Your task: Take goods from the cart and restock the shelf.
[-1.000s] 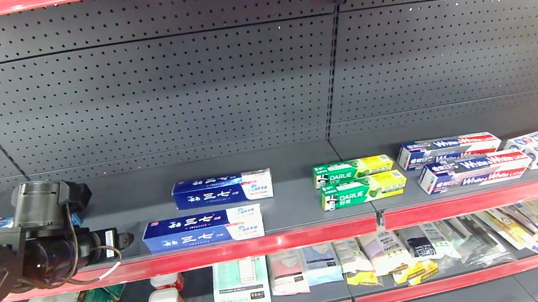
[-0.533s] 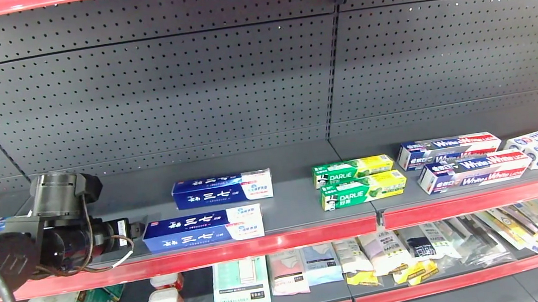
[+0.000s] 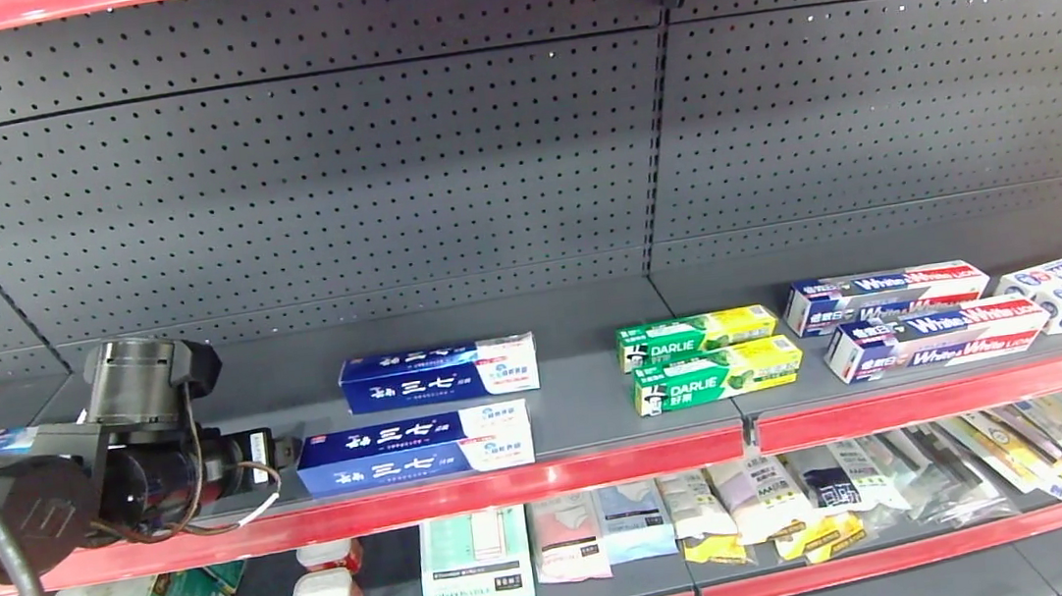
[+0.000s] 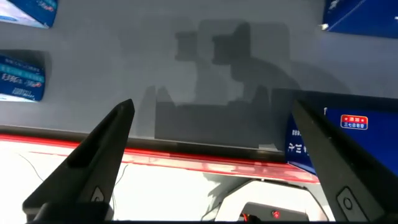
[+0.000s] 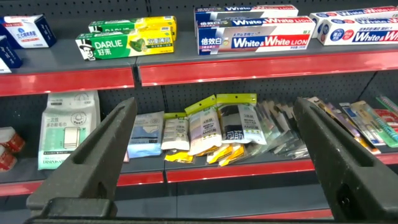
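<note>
A: Where does the front blue box (image 3: 414,448) lie from the left pincer (image 3: 288,452)?

B: Directly to the robot's right of it, at the front lip of the shelf (image 3: 591,400). The box lies flat with its long axis along the red edge. The pincer points down that same line, its tip at the box's near short end.

A: Which arm is closer?

B: The left, by far. The right pincer (image 5: 214,102) sits back from the shelving, spread wide with nothing in it, facing the packets (image 5: 217,127) on the lower level.

A: Is the left one gripping the box?

B: No. The head camera cannot settle that, but the left wrist camera shows its fingers (image 4: 93,165) splayed wide and empty. The box's end is beside one finger, not between the two. Whether they touch, I cannot tell.

A: So what would a grasp need?

B: A sideways shift to straddle the box, I'd judge. The head view also shows the rear blue box (image 3: 438,372) lying parallel behind, apart.
</note>
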Controlling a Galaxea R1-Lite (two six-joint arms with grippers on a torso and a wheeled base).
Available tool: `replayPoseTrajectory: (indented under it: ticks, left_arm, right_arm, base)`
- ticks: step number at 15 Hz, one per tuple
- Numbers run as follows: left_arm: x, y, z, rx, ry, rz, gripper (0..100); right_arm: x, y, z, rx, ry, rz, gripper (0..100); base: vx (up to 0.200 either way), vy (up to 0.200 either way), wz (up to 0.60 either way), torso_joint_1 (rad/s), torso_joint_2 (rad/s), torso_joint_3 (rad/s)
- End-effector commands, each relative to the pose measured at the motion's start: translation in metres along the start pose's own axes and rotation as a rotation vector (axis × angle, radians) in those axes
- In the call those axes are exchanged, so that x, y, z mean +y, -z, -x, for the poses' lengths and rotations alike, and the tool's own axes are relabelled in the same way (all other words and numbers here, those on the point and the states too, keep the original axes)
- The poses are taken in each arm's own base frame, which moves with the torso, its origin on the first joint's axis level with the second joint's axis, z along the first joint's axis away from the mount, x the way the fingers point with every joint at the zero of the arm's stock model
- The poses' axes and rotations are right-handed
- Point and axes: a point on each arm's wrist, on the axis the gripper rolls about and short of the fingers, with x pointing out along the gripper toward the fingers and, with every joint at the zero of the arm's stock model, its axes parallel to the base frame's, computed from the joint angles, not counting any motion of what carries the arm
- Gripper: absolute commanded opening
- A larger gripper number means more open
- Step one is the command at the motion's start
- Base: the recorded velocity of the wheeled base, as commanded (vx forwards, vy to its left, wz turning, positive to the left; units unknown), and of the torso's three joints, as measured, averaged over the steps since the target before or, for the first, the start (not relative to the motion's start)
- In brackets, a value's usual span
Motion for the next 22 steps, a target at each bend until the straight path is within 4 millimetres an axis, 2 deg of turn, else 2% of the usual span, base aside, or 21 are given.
replayPoseTrajectory:
  ticks: [1,22]
  left_arm:
    - [-0.0007,-0.0008,0.0003,-0.003,0.002,-0.002,100]
    - [-0.0058,-0.001,-0.0006,-0.009,0.012,-0.01,100]
  right_arm:
    - [0.0,0.0,-0.0001,0.002,-0.001,0.0,100]
    - [0.0,0.0,-0.0001,0.002,-0.001,0.0,100]
  base:
    - [0.0,0.0,0.0,0.0,0.0,0.0]
    - [0.0,0.0,0.0,0.0,0.0,0.0]
